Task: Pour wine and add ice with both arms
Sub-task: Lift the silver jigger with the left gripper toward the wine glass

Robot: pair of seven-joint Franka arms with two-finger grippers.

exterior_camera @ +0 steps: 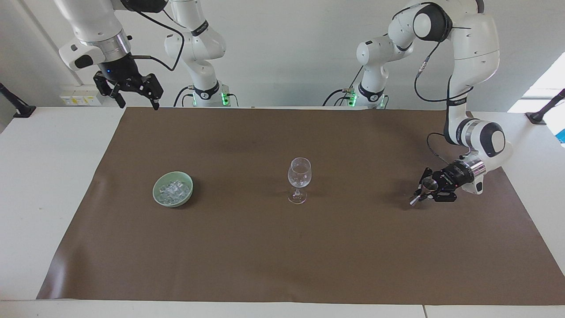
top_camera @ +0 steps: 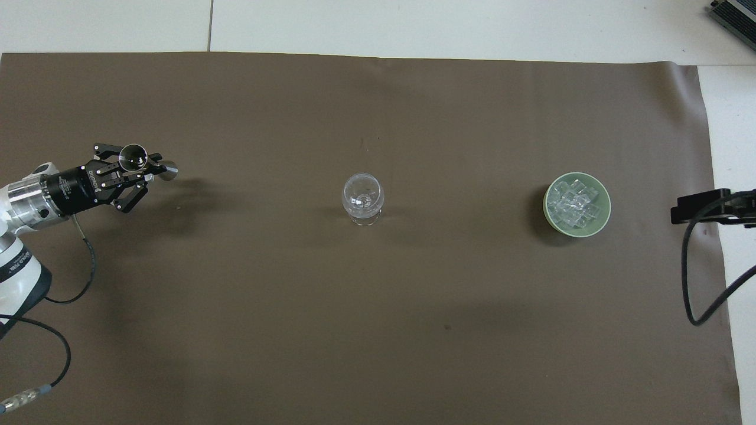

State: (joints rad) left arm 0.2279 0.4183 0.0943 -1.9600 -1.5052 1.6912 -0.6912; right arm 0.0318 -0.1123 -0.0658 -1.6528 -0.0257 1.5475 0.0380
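A clear stemmed wine glass (exterior_camera: pixel 299 179) (top_camera: pixel 362 198) stands upright mid-mat. The ice (exterior_camera: pixel 174 191) (top_camera: pixel 574 203) lies heaped in a pale green bowl (exterior_camera: pixel 158 197) (top_camera: pixel 547 206) toward the right arm's end. My left gripper (exterior_camera: pixel 427 189) (top_camera: pixel 140 170) is shut on a small metal jigger (exterior_camera: pixel 423 190) (top_camera: pixel 132 157), held tilted low over the mat toward the left arm's end, well apart from the glass. My right gripper (exterior_camera: pixel 134 93) hangs open and holding nothing, high over the mat's edge at the right arm's end. No wine shows; the jigger's inside cannot be read.
A brown mat (exterior_camera: pixel 309 256) (top_camera: pixel 378 330) covers most of the white table (exterior_camera: pixel 39 176). A black cable (top_camera: pixel 688 277) loops over the mat's edge at the right arm's end. Black clamps (exterior_camera: pixel 17 108) sit at the table's corners by the robots.
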